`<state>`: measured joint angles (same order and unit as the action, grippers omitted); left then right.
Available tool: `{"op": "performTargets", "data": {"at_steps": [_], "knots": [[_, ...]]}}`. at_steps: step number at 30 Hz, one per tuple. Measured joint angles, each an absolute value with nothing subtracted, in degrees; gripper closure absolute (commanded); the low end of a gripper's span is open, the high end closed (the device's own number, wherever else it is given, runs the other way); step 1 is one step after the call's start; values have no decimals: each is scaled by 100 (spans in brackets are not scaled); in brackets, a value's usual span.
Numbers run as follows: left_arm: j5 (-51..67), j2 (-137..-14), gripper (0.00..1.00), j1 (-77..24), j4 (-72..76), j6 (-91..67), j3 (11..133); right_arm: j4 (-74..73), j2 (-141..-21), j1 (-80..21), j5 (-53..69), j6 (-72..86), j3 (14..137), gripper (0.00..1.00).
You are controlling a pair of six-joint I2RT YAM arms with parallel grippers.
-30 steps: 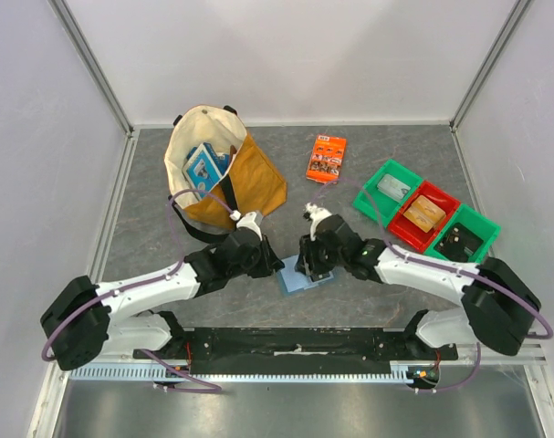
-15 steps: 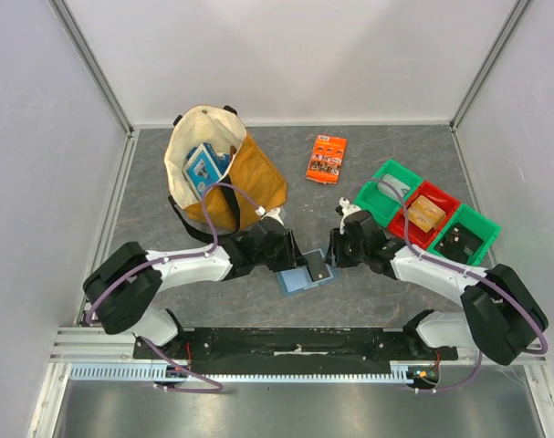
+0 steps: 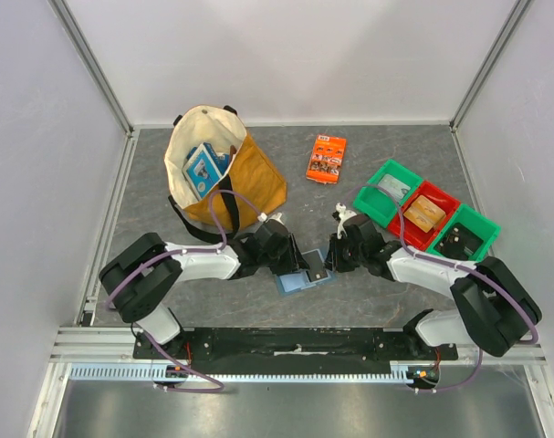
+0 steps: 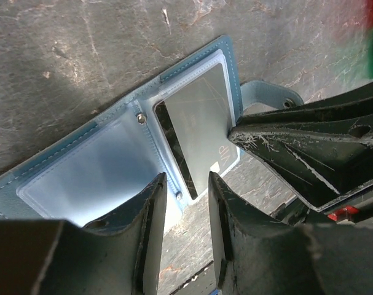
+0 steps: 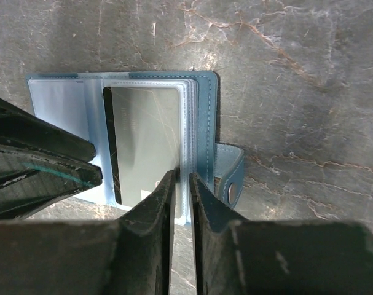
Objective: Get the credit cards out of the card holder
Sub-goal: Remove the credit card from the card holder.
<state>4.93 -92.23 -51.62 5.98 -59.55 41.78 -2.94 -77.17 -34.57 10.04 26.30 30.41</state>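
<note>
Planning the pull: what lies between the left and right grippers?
The open card holder, with a dark card tucked inside, lies flat on the table between them; the left wrist view shows it best.

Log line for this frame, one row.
card holder: open, flat on table | dark card: in pocket | left gripper: open, over holder edge | right gripper: narrow at card edge, grip unclear

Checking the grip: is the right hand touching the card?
Cannot tell: right wrist view shows the hand straddling the pocket edge by the card, contact hidden.

Overhead camera; close wrist cameras share card holder [image 4: 94,172]
</note>
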Motion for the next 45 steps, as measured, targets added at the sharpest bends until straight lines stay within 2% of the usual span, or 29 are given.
{"op": "performTargets", "data": {"at_steps": [4,16,27,32,39,43,45], "knots": [[558,-9321,61,-5116,773,-6064,4104,-93,-7736,-3430,1144,2681,2950,86],[777,-9456,64,-5037,1273,-6213,3892,202,-7767,-3387,1444,2803,2810,87],[812,-9443,71,-5011,1890,-6296,3538,215,-7800,-3404,1500,2827,2821,86],[810,-9378,78,-4998,2117,-6311,3341,209,-7887,-3487,1481,2845,2895,86],[816,-9229,98,-4995,2464,-6368,2982,217,-7946,-3544,1466,2847,2943,86],[832,-9164,98,-4995,2578,-6414,2886,158,-7957,-3553,1463,2845,2987,86],[869,-9139,98,-4995,2622,-6440,2842,86,-7957,-3575,1448,2842,3020,82]]}}
